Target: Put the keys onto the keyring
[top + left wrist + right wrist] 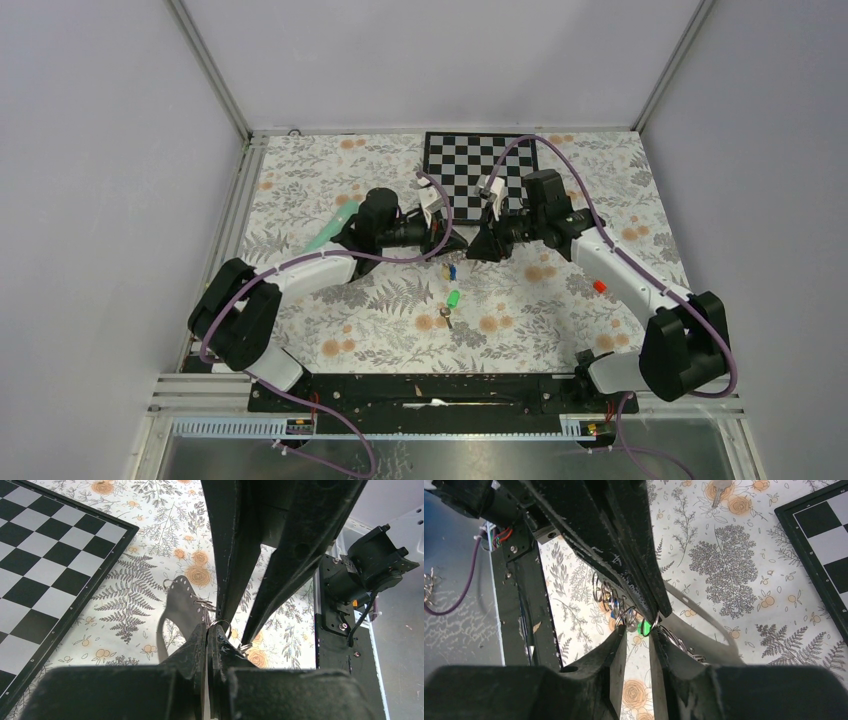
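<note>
Well above the floral tabletop (300,330) my left fingers (195,650) are pinched fully together on the one keyring (220,625) at mid-table. My right fingers (614,655) stand slightly parted just beside it, gripping nothing I can make out. Nearer the bases lies one green key (453,298); a yellow-and-blue cluster (448,270) I can't count apart hangs from the keyring.

a robotics lab test cell, not a home: plain grey walls (100,150) and metal frame posts (210,70) box in a desk (560,330) covered with a floral cloth. two robot arms, the left arm (300,272) and the right arm (630,275), are bolted to a black rail (400,392), with purple cables (578,170) trailing. a checkerboard calibration board (470,160) lies at the back.
</note>
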Tool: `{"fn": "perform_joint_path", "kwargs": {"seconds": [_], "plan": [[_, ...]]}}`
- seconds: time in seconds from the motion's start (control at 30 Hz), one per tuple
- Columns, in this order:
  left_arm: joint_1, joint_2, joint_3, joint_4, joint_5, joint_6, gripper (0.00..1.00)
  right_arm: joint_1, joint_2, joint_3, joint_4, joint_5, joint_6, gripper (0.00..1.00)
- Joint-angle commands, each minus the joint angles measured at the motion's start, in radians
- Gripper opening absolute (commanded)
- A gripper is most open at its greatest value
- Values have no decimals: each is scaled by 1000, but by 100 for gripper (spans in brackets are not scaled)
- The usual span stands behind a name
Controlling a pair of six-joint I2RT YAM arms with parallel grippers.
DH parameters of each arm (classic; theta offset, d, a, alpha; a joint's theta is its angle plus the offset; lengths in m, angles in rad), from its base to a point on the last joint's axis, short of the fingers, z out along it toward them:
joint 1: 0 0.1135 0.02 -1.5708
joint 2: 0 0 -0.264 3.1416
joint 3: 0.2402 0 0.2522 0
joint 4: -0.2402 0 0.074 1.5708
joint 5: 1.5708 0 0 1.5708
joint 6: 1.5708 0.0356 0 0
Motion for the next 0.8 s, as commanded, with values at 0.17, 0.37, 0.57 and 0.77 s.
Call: {"fn": "perform_joint_path", "kwargs": {"seconds": [0.17, 0.37, 0.57, 0.77], "plan": [[60, -1, 19, 51, -157, 20, 0, 34, -96, 108, -266, -164, -264, 36], [88, -18, -30, 189, -3, -37, 0, 19, -140, 101, -247, -26, -260, 35], [91, -31, -49, 236, 97, -44, 0, 11, -135, 104, -176, 30, -188, 35], [93, -42, -63, 296, 178, -69, 0, 11, -109, 112, -111, 5, -143, 55]]}}
